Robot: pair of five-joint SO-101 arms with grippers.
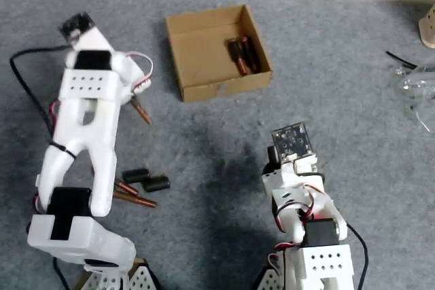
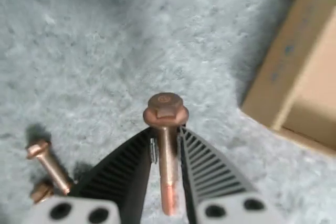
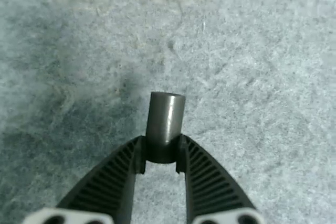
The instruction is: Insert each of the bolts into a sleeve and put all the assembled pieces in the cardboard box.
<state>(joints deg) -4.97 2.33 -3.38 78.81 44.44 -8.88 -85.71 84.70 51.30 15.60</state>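
Left gripper (image 2: 165, 132) clamped on copper bolt (image 2: 165, 111), right gripper (image 3: 160, 142) clamped on black sleeve (image 3: 167, 116), cardboard box (image 1: 224, 87) beyond

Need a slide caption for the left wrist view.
Left pincer grips a copper bolt by its shank, head forward, over carpet; two loose bolts lie there, cardboard box nearby.

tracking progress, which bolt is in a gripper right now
The bolt clamped in the left gripper, head sticking out; the other loose bolts lie beside two sleeves.
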